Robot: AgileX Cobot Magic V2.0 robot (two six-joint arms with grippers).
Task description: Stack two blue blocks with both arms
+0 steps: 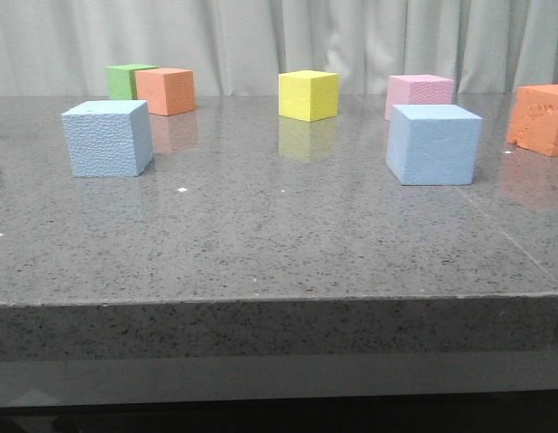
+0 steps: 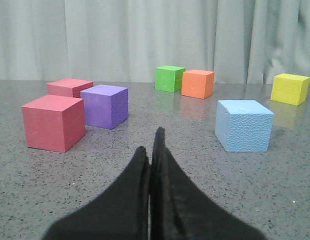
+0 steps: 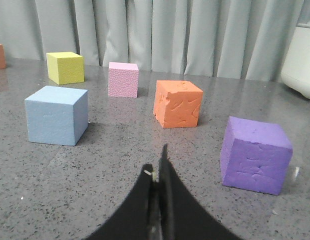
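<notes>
Each matte black gripper, left [image 2: 151, 150] and right [image 3: 159, 172], shows two smooth, pointed, curved fingers tapering to tips.

On the table [image 1: 260, 244], the left block [image 1: 108, 138] stood mid-left of frame and the right block [image 1: 434, 144] mid-right, well apart. The centre cube [image 1: 308, 95] stood between and behind them. The rear cube [image 1: 166, 91] stood behind the left block, with the corner cube [image 1: 127, 80] behind it at upper left. The back cube [image 1: 420, 93] stood just behind the right block. The edge cube [image 1: 540, 119] stood at the right edge.
</notes>
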